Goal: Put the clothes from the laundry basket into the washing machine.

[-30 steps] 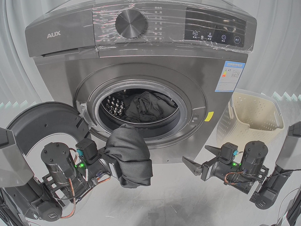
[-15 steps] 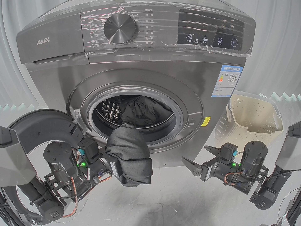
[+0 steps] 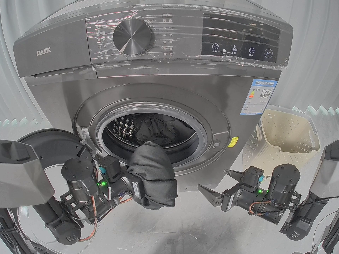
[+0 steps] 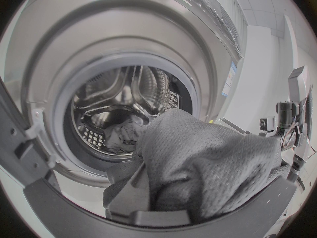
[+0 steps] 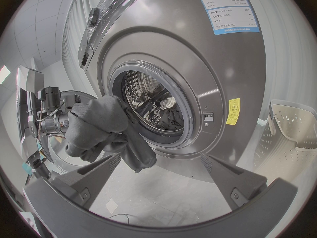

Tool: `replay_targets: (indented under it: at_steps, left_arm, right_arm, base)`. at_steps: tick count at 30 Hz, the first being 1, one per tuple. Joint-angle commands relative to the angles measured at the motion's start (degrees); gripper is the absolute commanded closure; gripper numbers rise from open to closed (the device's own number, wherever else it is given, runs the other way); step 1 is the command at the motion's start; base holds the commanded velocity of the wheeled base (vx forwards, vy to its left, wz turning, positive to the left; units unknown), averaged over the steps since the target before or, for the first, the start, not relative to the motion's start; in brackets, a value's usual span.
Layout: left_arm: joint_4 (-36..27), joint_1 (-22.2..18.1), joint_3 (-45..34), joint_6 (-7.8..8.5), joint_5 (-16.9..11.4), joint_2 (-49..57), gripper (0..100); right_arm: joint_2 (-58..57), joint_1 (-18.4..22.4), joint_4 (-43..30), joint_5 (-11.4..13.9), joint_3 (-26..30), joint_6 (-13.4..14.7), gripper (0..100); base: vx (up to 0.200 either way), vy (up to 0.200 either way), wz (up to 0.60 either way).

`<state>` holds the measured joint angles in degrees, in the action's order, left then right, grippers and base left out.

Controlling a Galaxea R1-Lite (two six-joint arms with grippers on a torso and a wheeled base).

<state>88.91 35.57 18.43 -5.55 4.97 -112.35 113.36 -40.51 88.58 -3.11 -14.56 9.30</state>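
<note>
- Dark garment point(image 3: 157, 173): it hangs draped over my left hand point(image 3: 144, 187), just in front of the open mouth of the washing machine point(image 3: 226, 99), low at the rim and not yet inside.
- My left hand is clamped on it, as far as I can judge. The cloth covers most of the hand, and in the wrist view one finger point(image 4: 130, 185) shows close to the middle, under the fold.
- My right hand point(image 3: 212, 179) holds nothing. Its jaws are apart, and it sits low before the machine, well apart from the garment.
- The cloth looks soft, light and limp, with a fine knit. It has no stiffness, so I think it will sag, and the loose end below my hand could catch on the door seal point(image 3: 102, 141). The better place to hold is the thick bunched part, not a thin edge.
- Some dark clothes point(image 3: 160, 129) already lie in the drum point(image 3: 123, 126).
- The laundry basket point(image 3: 287, 138), pale with small holes, stands on the floor just beside the machine, on my right.
- The door point(image 3: 49, 147) is swung open on my left, near my left arm.
- The floor point(image 3: 190, 226) is pale and smooth, and white curtains point(image 3: 314, 53) hang behind the machine.
</note>
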Motion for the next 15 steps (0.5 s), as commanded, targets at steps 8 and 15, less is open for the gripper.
replay_targets:
  at_steps: [8, 15]
  left_arm:
    - [0.0, -3.6, 20.0, -2.63, -2.9, -18.0, 100]
    - [-0.1, -6.4, 32.6, -3.68, -1.3, -24.6, 100]
  right_arm:
    - [-0.2, -0.3, 0.0, 0.0, 0.4, 0.1, 0]
    - [-0.1, -0.3, 0.0, -0.1, 0.4, 0.1, 0]
  base:
    - [0.000, 0.000, 0.00]
    - [0.000, 0.000, 0.00]
